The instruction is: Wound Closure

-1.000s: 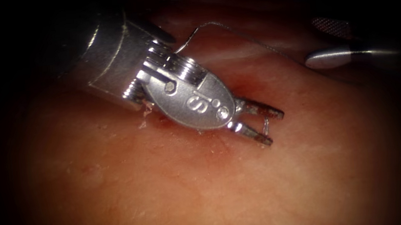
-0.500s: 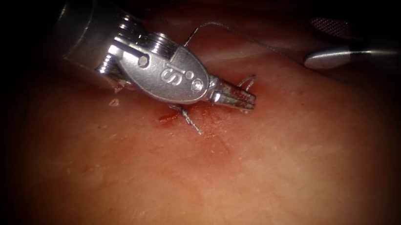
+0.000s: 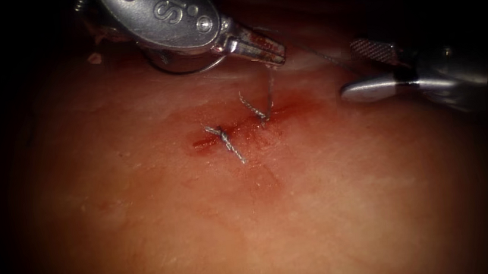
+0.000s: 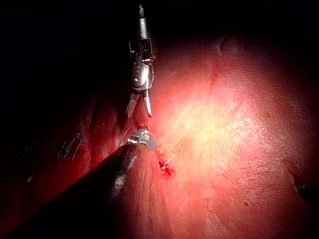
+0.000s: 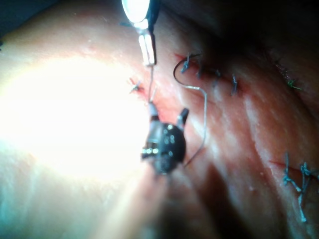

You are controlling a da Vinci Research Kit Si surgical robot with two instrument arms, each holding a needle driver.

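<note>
**Q:** Endoscope view: report materials and grip.

**A:** I see the tissue (image 3: 322,207), pink, moist and finely pebbled. The cut (image 3: 243,132) is a short slit ringed by red fluid (image 3: 292,105). A knotted stitch (image 3: 223,138) with two frayed ends crosses its left part. The left claw (image 3: 271,49), polished steel with stained tips, is pressed together on the thread (image 3: 267,90). The thread runs straight down into the cut's right part. The right claw (image 3: 351,68) is spread and holds nothing, with one ribbed face and one smooth back showing. A thin curved arc, apparently the needle (image 3: 187,71), lies on the tissue under the left claw's wrist. Neither claw grips it, and I cannot tell whether its tip is in the tissue.

**Q:** Change from half a second ago?

**A:** The left claw was down at the cut. It has now risen up and away, drawing the strand out. The right claw has edged closer.

**Q:** Left wrist view?

**A:** My own dark shaft covers part of the cut. The left claw (image 4: 143,139) is at its tip and the right claw (image 4: 140,110) is spread just beyond. Older stitches (image 4: 70,147) lie to the side.

**Q:** Right wrist view?

**A:** The right claw (image 5: 168,115) is spread and empty. The left claw (image 5: 148,55) pinches the thread (image 5: 151,82). The needle (image 5: 175,74) curves beside the older stitches (image 5: 234,82).
</note>
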